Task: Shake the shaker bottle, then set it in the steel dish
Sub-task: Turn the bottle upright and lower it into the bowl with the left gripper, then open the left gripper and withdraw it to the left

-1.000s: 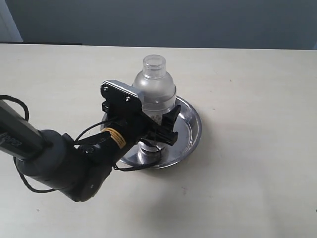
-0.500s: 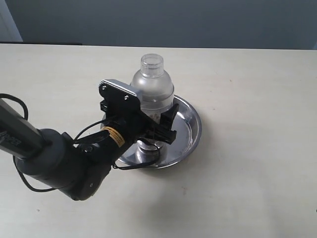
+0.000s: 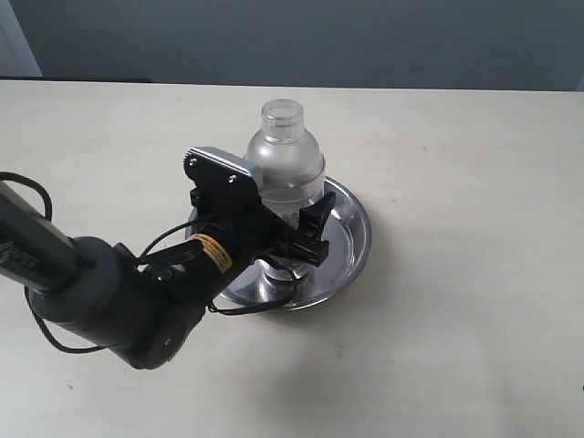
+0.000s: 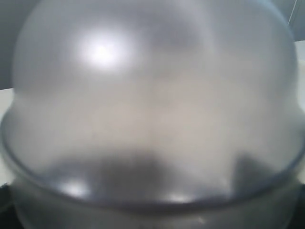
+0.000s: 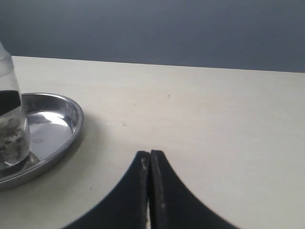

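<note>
Noted shaker bottle (image 3: 285, 166) upright within the rim of steel dish (image 3: 358, 239), near the dish's centre, small round cap uppermost, frosted dome just below it. Made out speckled granules low inside, through the clear lower wall, best from the right wrist view. Base down at the dish floor; cannot tell whether touching or a shade clear of it. Caught a reflection of the base in the shiny floor on the near side.

Found left gripper (image 3: 290, 234) pinching the bottle's lower body, black fingers (image 3: 318, 219) to either side: right one in plain sight against the plastic, the other mostly hidden behind the wrist. From the left wrist view, only the dome, blurred, filling the picture edge to edge.

Traced left arm (image 3: 109, 306) in from the near left, dark and bulky, with a yellow label (image 3: 212, 252) on it and a silver plate (image 3: 224, 173) at the wrist, close beside the dome.

Found right gripper (image 5: 150, 191) with fingertips pressed together, well above bare table (image 5: 214, 119), off the dish's right-hand side and apart from it.

Pale cream tabletop all round the dish; dark grey-blue wall (image 3: 319, 36) along the far edge
</note>
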`<act>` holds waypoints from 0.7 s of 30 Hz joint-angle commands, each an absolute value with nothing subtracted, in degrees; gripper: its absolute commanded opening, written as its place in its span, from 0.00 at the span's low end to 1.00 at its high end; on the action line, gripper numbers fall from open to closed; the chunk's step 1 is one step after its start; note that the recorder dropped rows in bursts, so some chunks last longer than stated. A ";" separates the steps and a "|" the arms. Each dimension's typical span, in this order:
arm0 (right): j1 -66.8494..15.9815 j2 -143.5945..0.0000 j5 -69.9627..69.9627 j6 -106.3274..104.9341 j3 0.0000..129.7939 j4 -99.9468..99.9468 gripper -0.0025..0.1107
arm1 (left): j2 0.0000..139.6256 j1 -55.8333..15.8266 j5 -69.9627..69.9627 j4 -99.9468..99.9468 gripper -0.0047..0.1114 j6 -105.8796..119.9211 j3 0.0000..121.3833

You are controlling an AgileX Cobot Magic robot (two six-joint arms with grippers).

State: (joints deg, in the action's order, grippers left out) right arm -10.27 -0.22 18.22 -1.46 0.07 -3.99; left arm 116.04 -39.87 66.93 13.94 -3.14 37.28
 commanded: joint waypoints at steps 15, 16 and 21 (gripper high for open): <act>-10.28 0.00 17.45 -1.49 0.00 -3.73 0.02 | 114.91 -39.55 69.96 13.25 0.92 -3.46 37.73; -10.28 0.00 17.45 -1.49 0.00 -3.73 0.02 | 114.35 -39.55 69.96 14.70 0.92 -2.02 37.73; -10.28 0.00 17.45 -1.49 0.00 -3.73 0.02 | 109.92 -39.55 69.96 15.98 0.92 1.73 37.73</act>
State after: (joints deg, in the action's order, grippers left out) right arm -10.27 -0.22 18.22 -1.46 0.07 -3.99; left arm 112.02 -39.87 69.12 15.02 0.92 37.48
